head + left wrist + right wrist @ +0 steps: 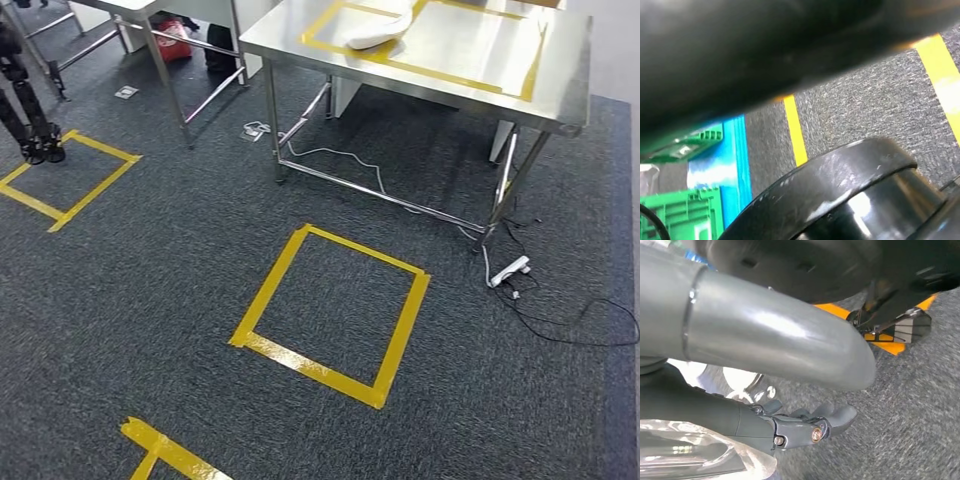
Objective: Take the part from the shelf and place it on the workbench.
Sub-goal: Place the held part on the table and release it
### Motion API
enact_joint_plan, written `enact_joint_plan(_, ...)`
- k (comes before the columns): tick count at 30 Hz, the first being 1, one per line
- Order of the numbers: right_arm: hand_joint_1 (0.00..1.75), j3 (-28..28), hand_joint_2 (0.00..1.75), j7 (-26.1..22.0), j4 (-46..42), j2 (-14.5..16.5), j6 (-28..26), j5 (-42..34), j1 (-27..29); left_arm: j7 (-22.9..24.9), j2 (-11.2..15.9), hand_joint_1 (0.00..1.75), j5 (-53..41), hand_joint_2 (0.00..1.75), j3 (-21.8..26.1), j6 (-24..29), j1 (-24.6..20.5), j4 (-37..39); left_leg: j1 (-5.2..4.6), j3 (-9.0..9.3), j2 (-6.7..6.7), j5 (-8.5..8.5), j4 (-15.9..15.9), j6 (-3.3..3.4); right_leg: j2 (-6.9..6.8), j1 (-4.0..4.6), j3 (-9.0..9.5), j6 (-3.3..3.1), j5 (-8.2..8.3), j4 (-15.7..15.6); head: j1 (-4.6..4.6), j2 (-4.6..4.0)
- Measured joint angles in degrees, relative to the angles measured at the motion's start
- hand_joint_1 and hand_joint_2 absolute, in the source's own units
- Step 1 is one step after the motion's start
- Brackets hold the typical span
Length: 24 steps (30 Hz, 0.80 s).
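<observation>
Grey carpet [151, 300] underfoot, workbench [468, 70] ahead. Right hand [802, 427] held crinkly clear bag [696, 455]; left hand unclear. Best walk slowly, keep bag steady.

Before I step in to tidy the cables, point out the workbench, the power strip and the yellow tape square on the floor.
workbench [453, 75]: head view, bare steel top near the front edge.
power strip [510, 270]: head view, middle of its white body.
yellow tape square [400, 330]: head view, its right strip.

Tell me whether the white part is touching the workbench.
Touching. The head view shows the white part lying flat on the steel workbench, inside the yellow tape outline.
</observation>
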Motion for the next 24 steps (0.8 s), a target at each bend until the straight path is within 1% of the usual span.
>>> enact_joint_plan(1,0.0,0.01,0.0,0.02,0.0,0.0,-0.02,0.01,0.09,0.0,-0.06,0.0,0.01,0.0,0.0,-0.02,-0.06,0.0,-0.07,-0.16,-0.88,0.11,0.01,0.11,0.51,0.02,-1.7,-0.03,-1.21,3.46,0.02,0.0)
enact_joint_plan(2,0.0,0.02,0.0,0.04,0.0,0.0,-0.03,0.02,0.16,0.0,-0.09,0.0,0.04,0.0,0.01,-0.07,-0.04,0.0,-0.17,-0.26,-1.76,0.22,0.03,0.17,0.71,0.05,-2.7,-0.14,-1.31,5.26,0.02,0.0)
enact_joint_plan(3,0.0,0.03,0.0,0.04,0.0,0.0,-0.04,0.03,0.21,0.0,-0.09,0.0,0.08,0.0,0.02,-0.11,0.01,0.0,-0.29,-0.29,-2.64,0.32,0.04,0.18,0.84,0.09,-2.7,-0.33,-0.25,4.87,0.02,0.0)
enact_joint_plan(4,0.0,0.05,0.0,0.04,0.0,-0.01,-0.04,0.07,0.21,0.0,-0.11,0.0,0.13,0.0,0.02,-0.16,0.04,0.0,-0.41,-0.27,-3.54,0.42,0.05,0.14,1.17,0.14,-1.59,-0.64,1.83,2.18,0.02,0.0)
enact_joint_plan(5,0.0,0.09,0.0,0.03,0.0,-0.02,-0.04,0.11,0.21,0.0,-0.15,0.0,0.18,0.0,0.03,-0.19,0.03,0.0,-0.5,-0.26,-4.37,0.52,0.05,0.09,2.14,0.2,0.22,-1.08,4.21,-1.94,0.02,0.0)
enact_joint_plan(6,0.0,0.15,0.0,0.02,-0.01,-0.15,-0.03,0.17,0.17,0.0,-0.24,0.0,0.21,0.0,0.03,-0.22,-0.03,0.0,-0.59,-0.32,-5.08,0.63,0.09,-0.02,3.61,0.22,1.98,-1.61,5.87,-5.91,-0.05,0.0)
enact_joint_plan(7,0.0,0.23,0.0,0.0,-0.02,-0.27,0.0,0.29,0.16,0.0,-0.3,0.0,0.25,0.0,0.03,-0.25,-0.13,0.0,-0.56,-0.47,-5.77,0.76,0.15,-0.2,4.89,0.25,3.32,-2.02,6.9,-9.0,-0.12,0.01)
enact_joint_plan(8,0.0,0.31,0.0,-0.02,-0.02,-0.38,0.04,0.43,0.14,0.0,-0.37,0.0,0.28,0.0,0.03,-0.28,-0.21,0.0,-0.44,-0.69,-6.38,0.9,0.17,-0.46,5.81,0.32,3.99,-2.31,7.16,-10.65,-0.18,0.01)
enact_joint_plan(9,0.0,0.4,0.0,-0.01,-0.03,-0.48,0.08,0.6,0.11,0.0,-0.45,0.0,0.32,0.0,0.03,-0.32,-0.24,0.0,-0.28,-0.92,-6.99,1.08,0.18,-0.81,5.94,0.41,4.16,-2.47,7.0,-11.14,-0.24,0.01)
enact_joint_plan(10,0.0,0.53,0.0,0.0,-0.02,-0.46,0.1,0.79,0.11,0.03,-0.48,0.0,0.36,0.0,0.03,-0.34,-0.22,0.0,-0.13,-1.15,-7.66,1.25,0.12,-1.18,5.38,0.48,4.4,-2.54,7.15,-11.41,-0.22,0.01)
enact_joint_plan(11,0.0,0.69,0.0,0.02,-0.02,-0.45,0.1,0.95,0.08,0.09,-0.49,0.0,0.39,0.0,0.03,-0.34,-0.17,0.0,-0.11,-1.3,-7.87,1.28,0.22,-1.47,4.62,0.37,4.72,-2.64,7.44,-11.78,-0.22,0.0)
enact_joint_plan(12,0.0,0.85,0.0,0.01,-0.02,-0.45,0.05,1.06,0.07,0.16,-0.49,0.0,0.42,0.0,0.03,-0.34,-0.13,0.0,-0.18,-1.71,-7.14,0.72,0.97,-1.75,3.82,0.19,5.08,-2.8,7.75,-12.22,-0.38,0.0)
enact_joint_plan(13,0.0,1.0,0.0,-0.01,-0.02,-0.45,-0.01,1.14,0.1,0.26,-0.44,0.0,0.45,0.0,0.04,-0.34,-0.15,0.0,-0.25,-2.51,-5.88,-0.44,2.66,-2.04,2.92,-0.04,5.42,-2.91,8.05,-12.65,-0.64,0.0)
enact_joint_plan(14,0.0,1.12,0.0,-0.02,-0.02,-0.45,-0.05,1.18,0.18,0.34,-0.38,0.0,0.48,0.0,0.04,-0.34,-0.2,0.0,-0.19,-3.76,-4.21,-2.18,5.5,-2.32,1.94,-0.18,5.56,-2.96,8.24,-12.94,-0.92,0.0)
enact_joint_plan(15,0.0,1.22,0.0,-0.03,-0.02,-0.46,-0.11,1.18,0.31,0.39,-0.36,0.0,0.5,0.0,0.05,-0.34,-0.26,0.0,-0.03,-5.52,-2.67,-4.22,9.3,-2.71,0.99,-0.19,5.6,-3.01,8.22,-13.01,-1.18,0.0)
enact_joint_plan(16,0.0,1.3,0.0,-0.03,-0.02,-0.46,-0.15,1.19,0.44,0.43,-0.34,0.0,0.53,0.0,0.05,-0.34,-0.31,0.0,0.24,-7.14,-1.86,-5.75,12.85,-3.08,-0.02,-0.21,5.59,-2.99,8.15,-12.99,-1.3,0.0)
enact_joint_plan(17,0.0,1.37,0.0,-0.02,-0.02,-0.46,-0.2,1.2,0.53,0.44,-0.33,0.0,0.54,0.0,0.05,-0.35,-0.29,0.0,0.55,-8.17,-1.39,-6.41,15.22,-3.45,-1.01,-0.25,5.58,-2.91,8.03,-12.98,-1.31,0.0)
enact_joint_plan(18,0.0,1.41,0.0,-0.02,-0.02,-0.46,-0.27,1.22,0.55,0.44,-0.31,0.0,0.56,0.0,0.05,-0.35,-0.25,0.0,0.88,-8.15,-1.07,-5.95,15.51,-3.81,-1.94,-0.35,5.56,-2.76,7.88,-12.96,-1.31,0.0)
enact_joint_plan(19,0.0,1.45,0.0,-0.02,-0.02,-0.46,-0.34,1.27,0.52,0.44,-0.28,0.0,0.57,0.0,0.06,-0.35,-0.2,0.0,1.18,-7.07,-0.77,-4.59,13.67,-4.13,-2.71,-0.51,5.57,-2.53,7.7,-12.93,-1.31,0.0)
enact_joint_plan(20,0.0,1.49,0.0,-0.02,-0.02,-0.46,-0.4,1.33,0.47,0.44,-0.25,0.0,0.58,0.0,0.07,-0.35,-0.17,0.0,1.48,-4.93,0.02,-2.64,9.9,-4.48,-3.47,-0.69,5.68,-2.15,7.42,-12.82,-1.31,0.0)
enact_joint_plan(21,0.0,1.55,0.0,-0.02,-0.07,-0.54,-0.48,1.42,0.42,0.43,-0.31,0.0,0.58,0.0,0.07,-0.35,-0.21,0.0,1.58,-2.76,1.35,-1.3,6.0,-4.75,-4.08,-0.7,5.86,-1.65,7.03,-12.64,-1.44,0.0)
enact_joint_plan(22,0.0,1.61,0.0,-0.02,-0.11,-0.6,-0.54,1.5,0.35,0.43,-0.36,0.0,0.58,0.0,0.08,-0.34,-0.28,0.0,1.64,-1.13,2.32,-0.45,3.06,-4.66,-4.62,-0.67,6.07,-1.15,6.6,-12.42,-1.51,-0.01)
enact_joint_plan(23,0.0,1.67,0.0,-0.02,-0.15,-0.66,-0.6,1.6,0.26,0.42,-0.44,0.0,0.59,0.0,0.09,-0.34,-0.35,0.0,1.59,-0.07,3.06,-0.15,1.15,-4.34,-5.08,-0.6,6.33,-0.65,6.25,-12.28,-1.43,0.0)
enact_joint_plan(24,0.0,1.74,0.0,-0.01,-0.2,-0.73,-0.66,1.67,0.14,0.4,-0.53,0.0,0.59,0.0,0.09,-0.33,-0.39,0.0,1.43,0.05,3.14,-0.44,0.79,-3.8,-5.44,-0.52,6.57,-0.26,6.02,-12.31,-1.36,0.0)
